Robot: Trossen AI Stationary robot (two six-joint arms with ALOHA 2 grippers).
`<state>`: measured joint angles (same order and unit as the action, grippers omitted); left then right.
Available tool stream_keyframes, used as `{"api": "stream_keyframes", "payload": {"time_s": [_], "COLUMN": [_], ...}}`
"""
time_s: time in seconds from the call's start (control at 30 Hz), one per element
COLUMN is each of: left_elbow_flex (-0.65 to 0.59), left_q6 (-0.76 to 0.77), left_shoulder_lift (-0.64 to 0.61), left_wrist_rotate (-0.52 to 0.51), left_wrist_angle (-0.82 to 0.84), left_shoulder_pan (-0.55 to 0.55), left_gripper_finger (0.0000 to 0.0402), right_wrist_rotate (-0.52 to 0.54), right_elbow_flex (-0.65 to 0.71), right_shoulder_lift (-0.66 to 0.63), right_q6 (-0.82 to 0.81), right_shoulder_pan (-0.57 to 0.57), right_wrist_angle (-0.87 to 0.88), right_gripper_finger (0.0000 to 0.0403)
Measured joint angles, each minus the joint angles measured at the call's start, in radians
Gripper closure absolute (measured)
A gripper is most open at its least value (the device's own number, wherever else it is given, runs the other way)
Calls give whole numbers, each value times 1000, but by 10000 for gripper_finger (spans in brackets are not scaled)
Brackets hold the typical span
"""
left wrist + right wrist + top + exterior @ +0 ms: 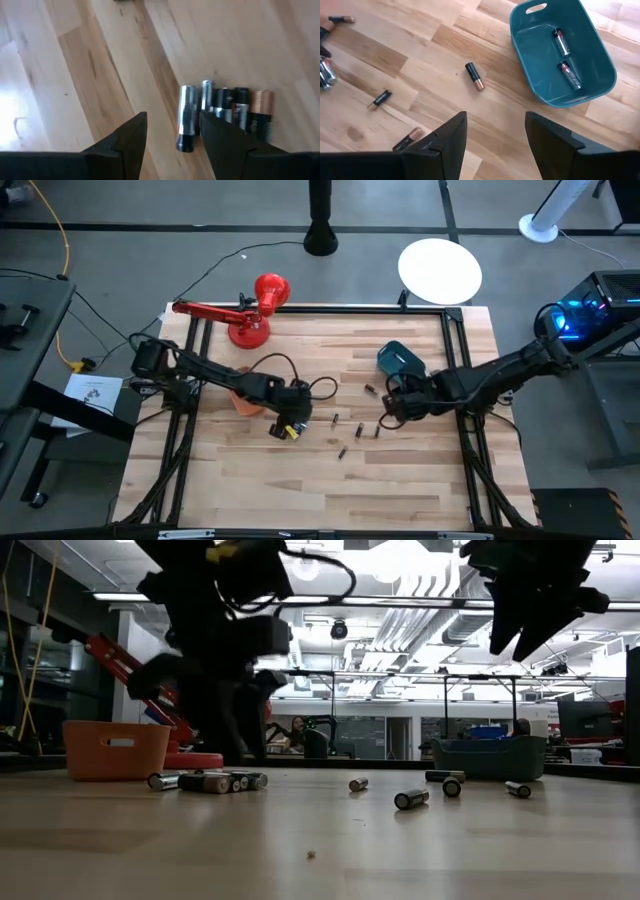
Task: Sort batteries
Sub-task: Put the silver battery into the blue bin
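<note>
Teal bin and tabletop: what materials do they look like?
Teal bin: looks like moulded plastic, smooth with a slight sheen, rounded corners and a cut-out handle slot. Tabletop: looks like wood, butcher-block style, with light jointed strips and visible grain.

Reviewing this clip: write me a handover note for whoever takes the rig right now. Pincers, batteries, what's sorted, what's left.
Left pincer: open, low over a row of batteries lying side by side on the table, the silver one nearest its gap. Nothing held.
Right pincer: open, empty, hovering above the table beside the teal bin.
Done: two batteries lie in the teal bin. The orange bin sits by the left arm; its contents are not visible.
Left: the row under the left pincer and several loose batteries scattered across the middle of the table.
</note>
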<state>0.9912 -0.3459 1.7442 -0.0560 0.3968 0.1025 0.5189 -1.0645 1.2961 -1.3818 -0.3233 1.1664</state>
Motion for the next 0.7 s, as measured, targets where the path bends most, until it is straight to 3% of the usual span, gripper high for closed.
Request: {"api": "stream_keyframes", "payload": {"time_s": [0.27, 0.7], "left_elbow_flex": [0, 0], "left_q6": [27, -58], "left_shoulder_lift": [9, 18], "left_wrist_rotate": [-5, 33], "left_wrist_angle": [3, 19], "left_shoulder_pan": [-29, -22], "left_gripper_finger": [225, 225], "right_wrist_rotate": [13, 31], "right_elbow_flex": [0, 0], "right_shoulder_lift": [0, 0], "right_q6": [-32, -28], "right_shoulder_pan": [-20, -20], "right_wrist_angle": [-3, -3], "right_gripper_finger": [208, 208]}}
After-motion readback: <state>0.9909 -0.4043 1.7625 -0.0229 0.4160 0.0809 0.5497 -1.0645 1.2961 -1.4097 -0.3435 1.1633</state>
